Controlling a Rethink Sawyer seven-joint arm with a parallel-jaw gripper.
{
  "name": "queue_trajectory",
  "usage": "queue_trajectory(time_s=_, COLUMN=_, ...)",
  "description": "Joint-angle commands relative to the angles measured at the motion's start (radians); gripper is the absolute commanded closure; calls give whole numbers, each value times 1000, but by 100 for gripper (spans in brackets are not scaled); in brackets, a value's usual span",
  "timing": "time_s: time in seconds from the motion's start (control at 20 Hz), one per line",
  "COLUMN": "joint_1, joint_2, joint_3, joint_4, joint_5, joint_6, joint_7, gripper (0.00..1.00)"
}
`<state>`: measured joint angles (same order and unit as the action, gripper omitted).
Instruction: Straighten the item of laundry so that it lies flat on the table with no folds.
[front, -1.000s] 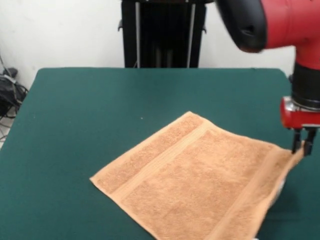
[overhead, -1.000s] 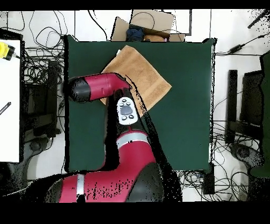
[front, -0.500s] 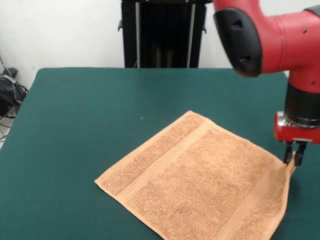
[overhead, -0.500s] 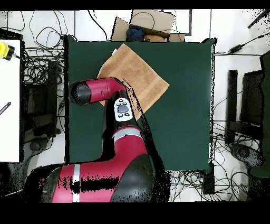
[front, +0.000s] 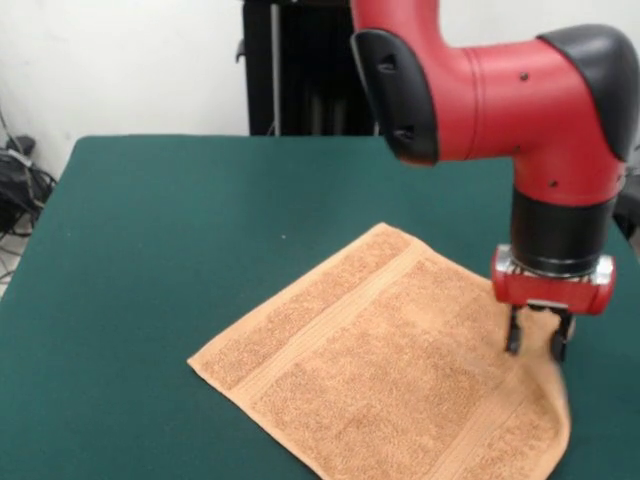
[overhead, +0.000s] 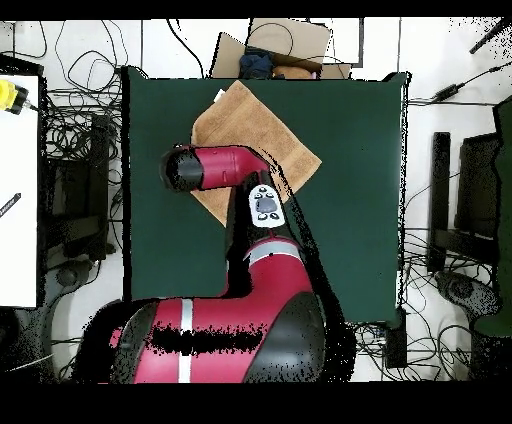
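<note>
The item of laundry (front: 390, 370) is an orange-tan towel spread as a diamond on the green table (front: 150, 220), toward the right front. Its border bands show, and its right corner (front: 555, 395) curls up a little off the felt. My gripper (front: 535, 342) hangs just above the towel near that right corner, closed, with the towel between its fingers (front: 513, 338). In the overhead view the towel (overhead: 265, 125) lies near the table's (overhead: 350, 220) upper edge. The red arm (overhead: 215, 165) covers the towel's lower left part and hides the gripper.
A black stand (front: 325, 70) rises behind the table's far edge. Overhead, a cardboard box (overhead: 285, 45) sits just past the table's top edge, cables lie all round, and a white desk (overhead: 20, 200) is at the left.
The gripper held the towel's right corner lifted, then moved left over the towel and down. The corner stayed in its grip and the arm swung further over the table.
</note>
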<state>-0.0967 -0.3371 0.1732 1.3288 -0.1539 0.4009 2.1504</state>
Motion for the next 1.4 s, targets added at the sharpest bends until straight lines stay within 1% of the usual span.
queue_trajectory(time_s=0.05, joint_1=-27, joint_2=26, joint_3=-12, joint_4=39, joint_5=-1, joint_6=-77, joint_7=117, gripper=0)
queue_trajectory(time_s=0.75, joint_1=-38, joint_2=4, joint_3=5, joint_4=61, joint_5=24, joint_6=-37, joint_7=119, gripper=0)
queue_trajectory(time_s=0.9, joint_1=-32, joint_2=0, joint_3=-3, joint_4=55, joint_5=28, joint_6=-22, joint_7=123, gripper=0)
queue_trajectory(time_s=1.1, joint_1=-21, joint_2=-4, joint_3=-13, joint_4=64, joint_5=34, joint_6=-37, joint_7=148, gripper=0)
queue_trajectory(time_s=1.2, joint_1=-37, joint_2=-48, joint_3=14, joint_4=106, joint_5=50, joint_6=-12, joint_7=143, gripper=0)
queue_trajectory(time_s=1.35, joint_1=-59, joint_2=-198, joint_3=38, joint_4=192, joint_5=102, joint_6=120, joint_7=134, gripper=0)
queue_trajectory(time_s=1.4, joint_1=-67, joint_2=-239, joint_3=45, joint_4=198, joint_5=121, joint_6=187, joint_7=115, gripper=0)
